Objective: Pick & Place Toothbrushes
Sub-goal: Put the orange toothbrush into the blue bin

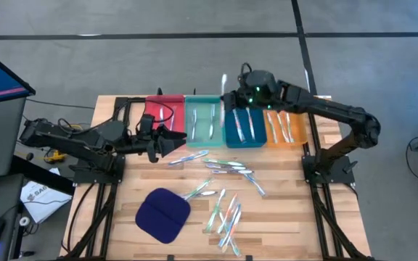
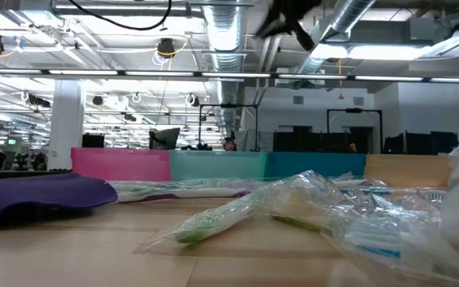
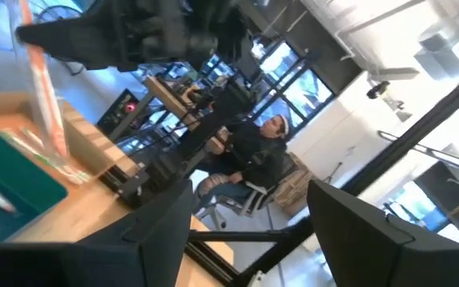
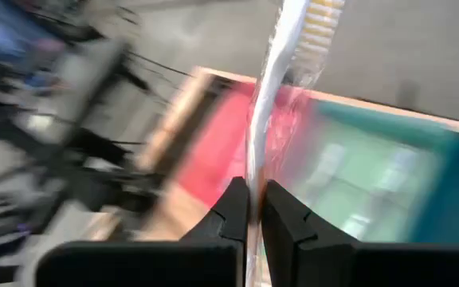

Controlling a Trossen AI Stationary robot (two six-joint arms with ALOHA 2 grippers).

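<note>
Right wrist view shows my right claw (image 4: 254, 209) clamped on a wrapped white toothbrush with yellow bristles (image 4: 281, 60), sticking out toward 12 o'clock. Left claw (image 1: 167, 139) gapes empty.

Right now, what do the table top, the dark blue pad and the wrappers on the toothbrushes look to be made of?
Table top: looks like light wood, with plank seams, grain and a matt finish. Dark blue pad: seems soft cloth; it is matt, rounded and creased down the middle. Wrappers on the toothbrushes: apparently thin clear plastic film, crinkled and glossy, with the green brush showing through in the low view.
</note>
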